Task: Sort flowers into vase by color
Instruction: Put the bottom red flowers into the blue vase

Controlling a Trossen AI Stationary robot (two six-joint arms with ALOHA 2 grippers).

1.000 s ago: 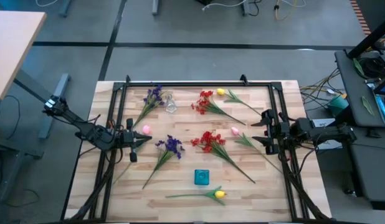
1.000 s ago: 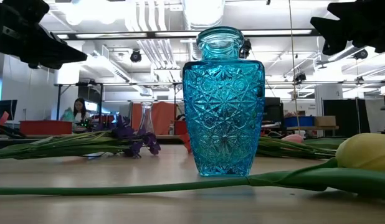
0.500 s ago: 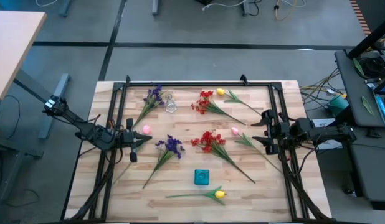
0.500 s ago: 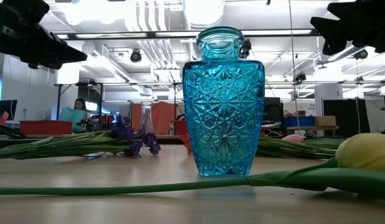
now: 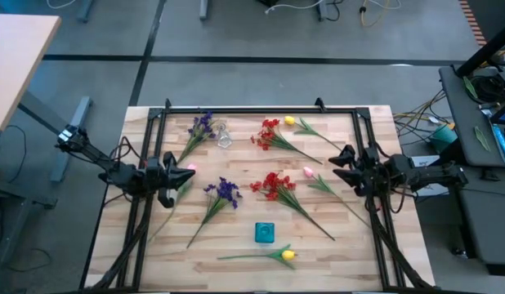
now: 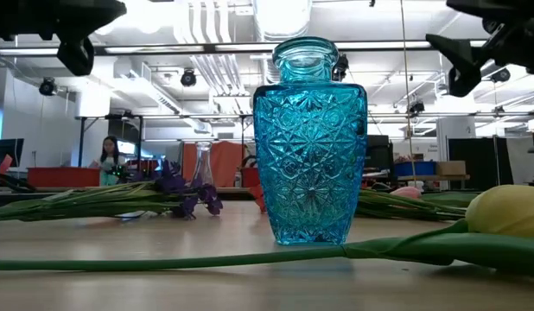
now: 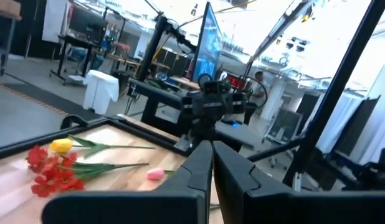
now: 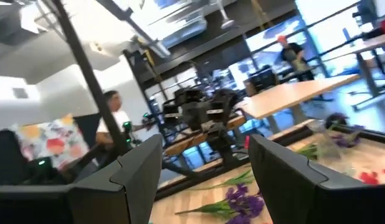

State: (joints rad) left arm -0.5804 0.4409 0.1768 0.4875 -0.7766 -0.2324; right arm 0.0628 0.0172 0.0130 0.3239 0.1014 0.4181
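Note:
The flowers lie flat on the wooden table [image 5: 236, 245]: purple clusters [image 5: 202, 124] [image 5: 225, 192], red clusters [image 5: 269, 133] [image 5: 274, 184], yellow tulips [image 5: 289, 121] [image 5: 288, 256] and pink tulips [image 5: 191, 170] [image 5: 308, 172]. A blue glass vase [image 5: 265, 233] [image 6: 310, 142] stands upright near the front edge. A small clear vase [image 5: 223, 135] stands at the back. My left gripper [image 5: 175, 175] [image 7: 211, 149] is shut and hovers at the table's left side beside a pink tulip. My right gripper [image 5: 341, 167] [image 8: 205, 158] is open at the right side, with nothing between its fingers.
A black metal frame [image 5: 261, 109] runs round the table's edges, and both arms reach in over its side rails. A light wooden desk [image 5: 15, 57] stands off the far left. People show in the room behind [image 6: 107, 155].
My left gripper has risen and tipped upward, rolling about its own length, and has drawn slightly toward the table's left edge. My right gripper has rolled in place. Neither the flowers nor the vases have moved.

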